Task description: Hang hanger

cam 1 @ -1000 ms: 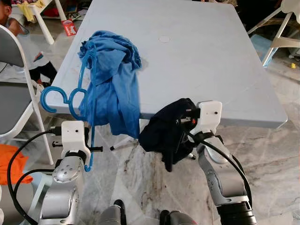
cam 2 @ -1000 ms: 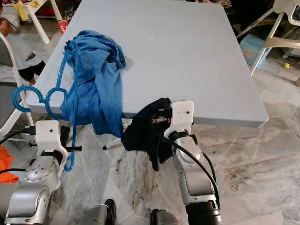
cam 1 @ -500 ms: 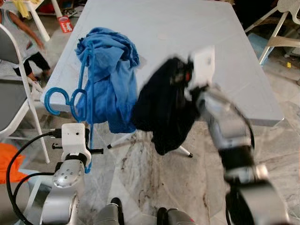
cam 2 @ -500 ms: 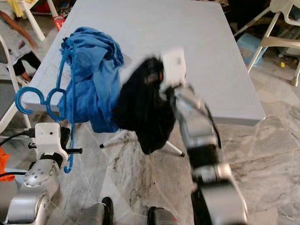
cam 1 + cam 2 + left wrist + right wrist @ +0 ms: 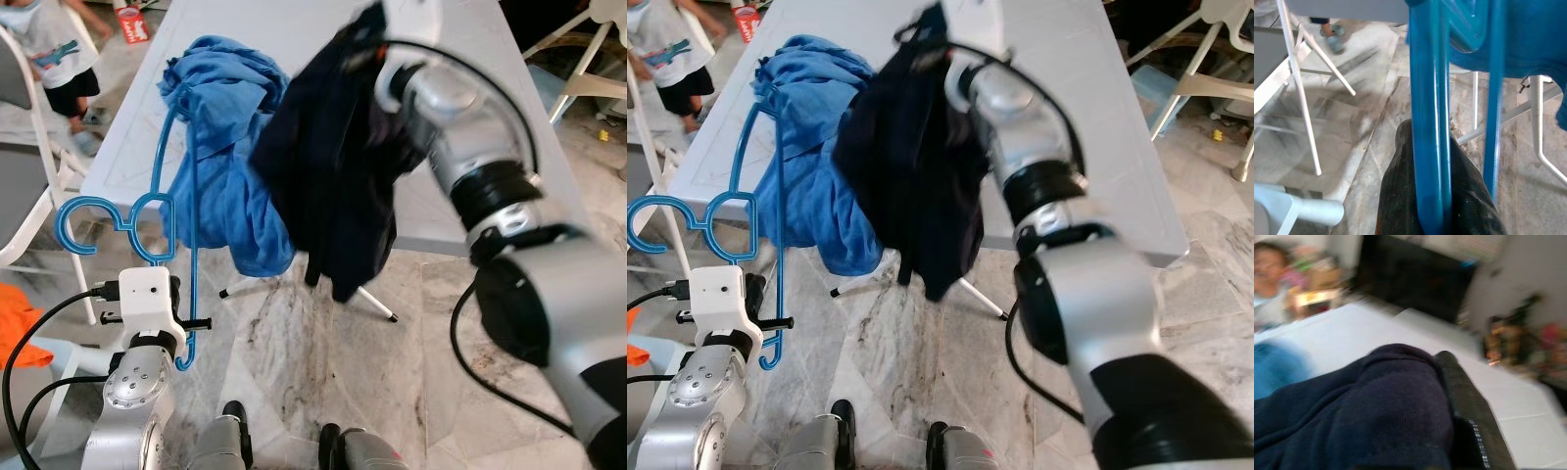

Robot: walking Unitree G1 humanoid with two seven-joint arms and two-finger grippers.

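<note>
Our left gripper has its black fingers closed narrow on the lower rod of the thin blue plastic hanger, low at our left side. From that grip the hanger rises past the table edge, two hooks curling out to the left, its upper end tangled in the crumpled blue cotton garment that spills off the near left corner of the pale grey plastic table.

We judge the hanger light, stiff and smooth, so it may slip or swing about one pinched rod; a hold near the neck under the hooks would steer it better than this low one. The blue garment is soft and will drag and snag as the hanger lifts.

Our right gripper is raised high over the table, clamped on a limp dark navy knitted garment that hangs in a long fold down past the table edge. This view is blurred.

In the way: the dark garment hangs just beside the blue one and screens much of the table. A white folding chair stands near the hooks on our left, with a person beyond it. An orange cloth lies on a piece of furniture at our left.
</note>
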